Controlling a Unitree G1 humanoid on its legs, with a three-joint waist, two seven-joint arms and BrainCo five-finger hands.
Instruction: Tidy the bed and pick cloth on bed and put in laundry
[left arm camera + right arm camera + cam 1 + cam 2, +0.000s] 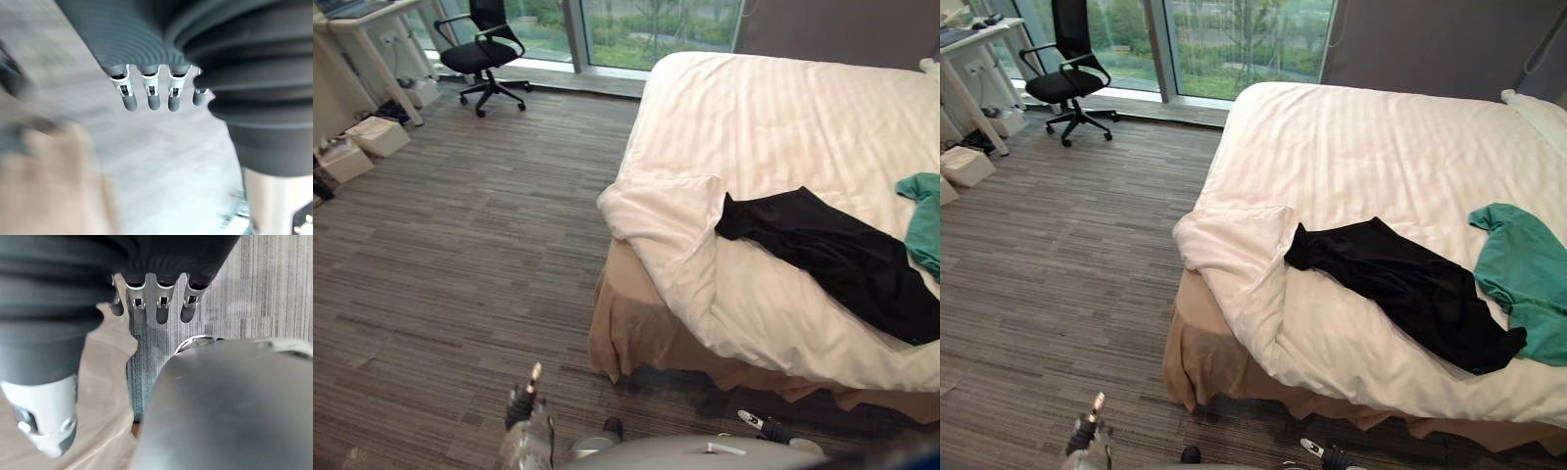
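- Lying on bed (1351,147), nr its foot edge: black garment (1400,284) & teal garment (1528,269), side by side; neither picked up yet.
- Duvet corner (1234,240) rumpled, needs straightening; task barely begun, I'd say.
- Left hand (151,95), right hand (161,308): fingers straight, slightly spread, holding nothing.
- Floor (1058,264) wide open beside bed; office chair (1065,73) well apart.

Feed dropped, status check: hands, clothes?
Open, empty: left hand, right hand. On bed: black cloth, green cloth. Folded-back duvet corner beside black cloth.
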